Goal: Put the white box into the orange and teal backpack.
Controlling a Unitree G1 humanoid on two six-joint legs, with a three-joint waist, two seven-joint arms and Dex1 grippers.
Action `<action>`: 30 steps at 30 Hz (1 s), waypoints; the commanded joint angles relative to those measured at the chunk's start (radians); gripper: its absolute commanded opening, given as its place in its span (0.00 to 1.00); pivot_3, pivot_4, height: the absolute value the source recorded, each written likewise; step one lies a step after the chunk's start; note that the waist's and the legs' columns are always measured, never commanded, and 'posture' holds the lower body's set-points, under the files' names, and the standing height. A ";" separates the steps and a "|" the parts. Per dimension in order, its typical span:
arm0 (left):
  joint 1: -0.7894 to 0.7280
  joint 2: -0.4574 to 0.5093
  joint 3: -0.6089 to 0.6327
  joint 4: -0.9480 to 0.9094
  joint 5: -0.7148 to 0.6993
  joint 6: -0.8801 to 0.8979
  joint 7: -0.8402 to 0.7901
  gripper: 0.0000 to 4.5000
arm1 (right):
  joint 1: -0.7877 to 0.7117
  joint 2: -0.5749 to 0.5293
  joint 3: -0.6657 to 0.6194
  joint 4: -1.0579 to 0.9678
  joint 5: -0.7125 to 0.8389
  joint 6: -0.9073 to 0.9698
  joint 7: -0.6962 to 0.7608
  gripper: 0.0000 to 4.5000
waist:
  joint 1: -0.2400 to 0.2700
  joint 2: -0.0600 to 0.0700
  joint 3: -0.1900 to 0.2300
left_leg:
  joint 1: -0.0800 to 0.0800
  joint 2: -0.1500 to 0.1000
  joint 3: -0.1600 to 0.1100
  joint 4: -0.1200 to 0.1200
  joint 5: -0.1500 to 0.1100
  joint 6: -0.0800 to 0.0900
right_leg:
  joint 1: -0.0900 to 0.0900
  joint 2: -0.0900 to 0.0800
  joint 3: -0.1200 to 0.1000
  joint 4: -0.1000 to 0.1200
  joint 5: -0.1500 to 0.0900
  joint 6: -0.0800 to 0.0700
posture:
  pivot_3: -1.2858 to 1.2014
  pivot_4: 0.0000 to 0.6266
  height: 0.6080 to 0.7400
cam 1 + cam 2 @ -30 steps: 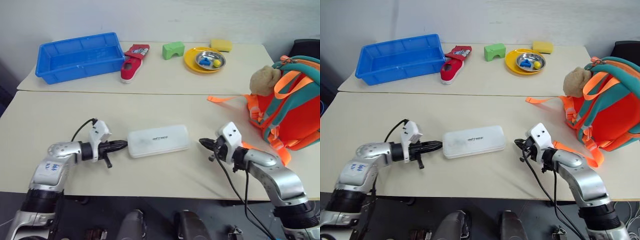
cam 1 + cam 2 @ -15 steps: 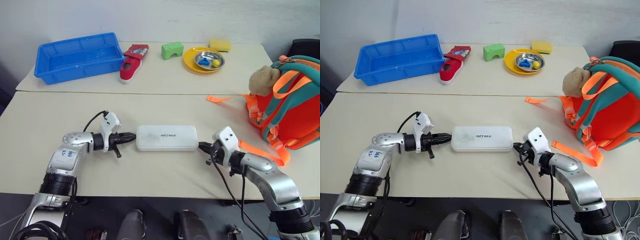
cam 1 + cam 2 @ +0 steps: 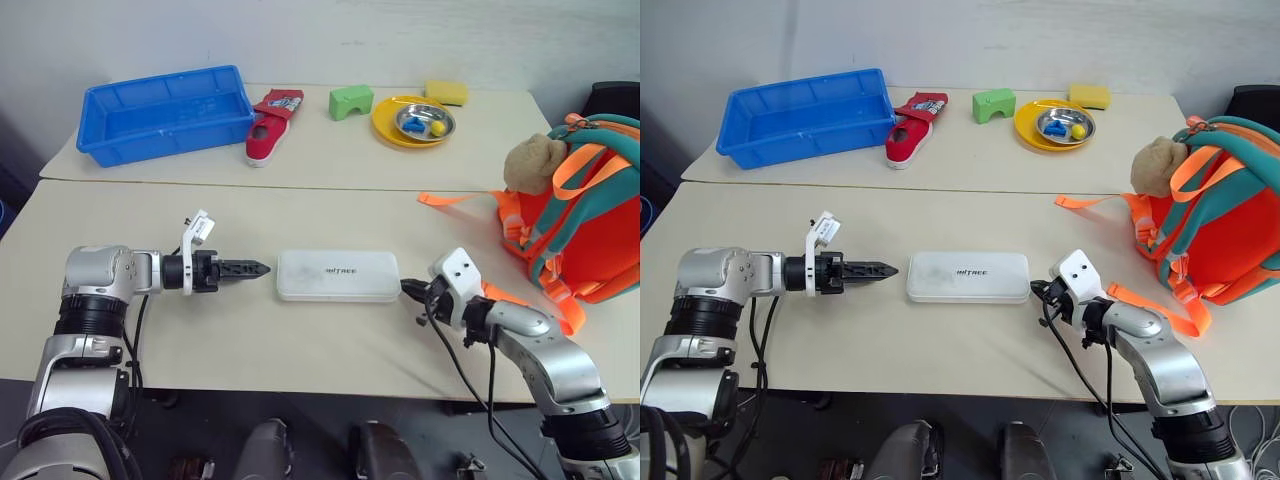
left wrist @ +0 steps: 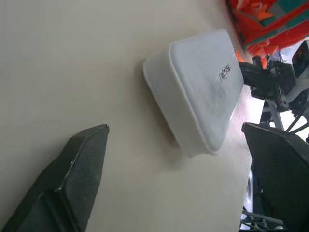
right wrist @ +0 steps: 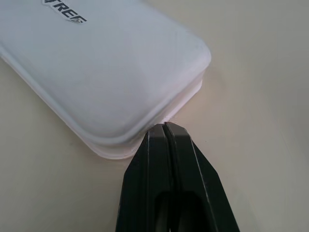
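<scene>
Sitting flat mid-way across the near table (image 3: 150, 215), long side parallel to the table's front edge, the white box (image 3: 338, 275) has bare tabletop on all sides and is well clear of that edge. Far table (image 3: 320, 150) butts against the near one; the seam runs behind the box. Orange and teal backpack (image 3: 585, 225) stands at the right end of the near table, well apart from the box, a tan plush toy (image 3: 535, 160) against its upper left side and an orange strap (image 3: 455, 198) trailing left across the tabletop. Far table carries a blue bin (image 3: 165, 112) at left, then a red shoe (image 3: 268, 124), green block (image 3: 350, 101), yellow plate (image 3: 412, 124) with a metal bowl (image 3: 424, 121), and a yellow sponge (image 3: 446, 91), all far from the box. Dark lettering sits on the box lid; in the right wrist view the tail of it reads "REE", the rest not legible. Left gripper (image 3: 883, 269) points at the box's left end, just short of it, not touching; the left wrist view shows its fingers (image 4: 72, 179) spread wide, holding nothing. Right gripper (image 5: 164, 126) has its fingers pressed together, tips against the rim of the box's right-end corner, nothing pinched.
</scene>
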 commanded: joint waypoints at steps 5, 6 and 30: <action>0.002 -0.165 -0.054 0.028 0.003 0.057 0.078 1.00 | -0.022 0.007 -0.002 0.003 -0.025 -0.036 0.012 0.00 | 0.022 0.000 0.000 | 0.000 -0.001 -0.001 0.001 0.000 0.000 | 0.001 -0.001 0.000 0.000 0.000 0.000 | 0.52 0.24 1.00; -0.005 -0.191 -0.059 0.027 0.005 0.054 0.088 1.00 | -0.017 0.006 -0.002 0.000 -0.026 -0.038 0.015 0.00 | 0.026 0.000 -0.001 | 0.000 -0.001 -0.001 0.001 0.000 0.000 | 0.001 -0.001 0.000 0.000 0.000 0.000 | 0.52 0.24 1.00; -0.002 -0.172 -0.001 -0.146 -0.189 0.131 -0.054 0.33 | 0.140 0.012 -0.123 -0.114 -0.043 -0.039 -0.073 0.00 | 0.012 -0.001 0.000 | -0.001 0.000 0.000 0.000 0.001 -0.002 | -0.001 0.001 0.000 -0.001 0.000 0.001 | 0.52 0.24 1.00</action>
